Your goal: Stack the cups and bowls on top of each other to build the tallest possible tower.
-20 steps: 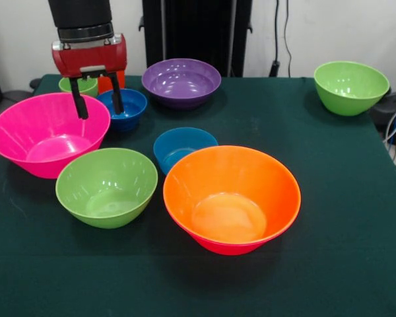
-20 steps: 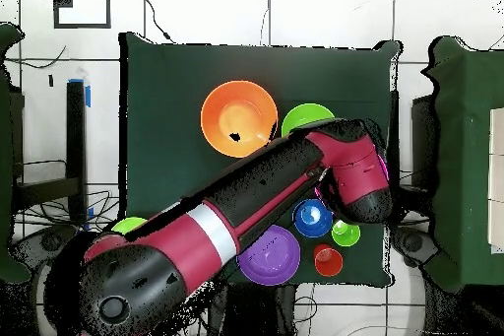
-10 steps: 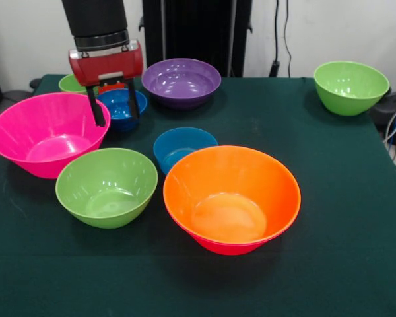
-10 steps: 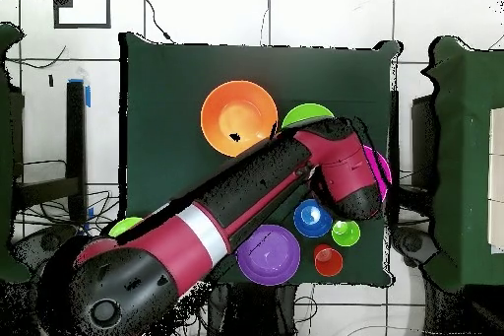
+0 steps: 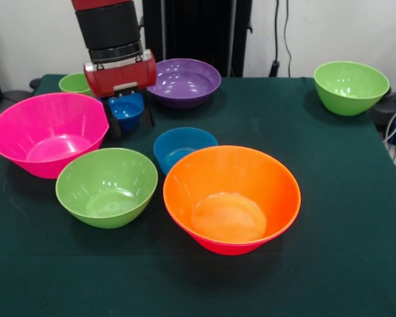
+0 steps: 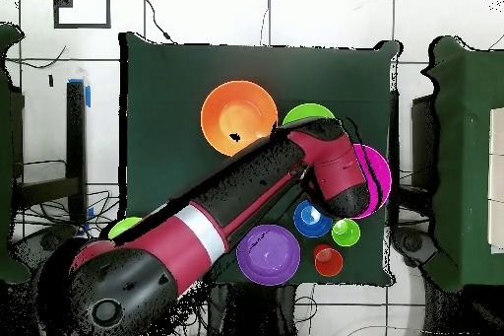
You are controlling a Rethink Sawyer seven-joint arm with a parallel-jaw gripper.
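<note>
While no tower yet stands, the bowls lie singly about the table (image 5: 356,218): a big pink bowl (image 5: 47,132) at the front view's left edge, a big orange bowl (image 5: 231,197) toward the near edge, a green bowl (image 5: 106,185) between them, a second green bowl (image 5: 350,86) at the far right corner, a purple bowl (image 5: 181,81) at the far edge. Smallest are two blue bowls, one (image 5: 183,146) mid-table, the other (image 5: 127,109) behind the gripper (image 5: 131,119). Its jaws hang spread, both fingers in front of that bowl; a straight descent would likely seat them. A light-green cup (image 5: 75,82) stands behind.
</note>
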